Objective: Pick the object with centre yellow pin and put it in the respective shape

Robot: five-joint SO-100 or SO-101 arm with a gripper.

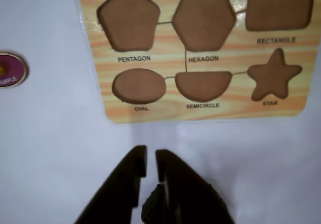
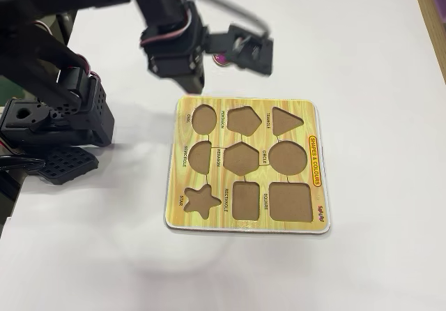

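Observation:
The purple oval piece (image 1: 11,69) with a pale rim lies on the white table at the left edge of the wrist view, cut off by the frame. In the fixed view the piece (image 2: 220,60) peeks out behind the arm, beyond the board's far edge. The yellow wood-grain puzzle board (image 1: 210,111) (image 2: 244,227) lies flat, and its oval cutout (image 1: 139,86) (image 2: 203,119), labelled OVAL, is empty. My gripper (image 1: 151,156) (image 2: 197,86) hangs over bare table just off the board's edge near the oval cutout. Its black jaws stand almost together with only a thin slit and nothing between them.
The board's other cutouts are empty too: pentagon (image 1: 128,19), hexagon (image 1: 203,18), semicircle (image 1: 203,85), star (image 1: 273,76), circle (image 2: 288,157). The arm's black base and motors (image 2: 56,116) fill the left of the fixed view. The table's edge (image 2: 432,11) runs at the far right.

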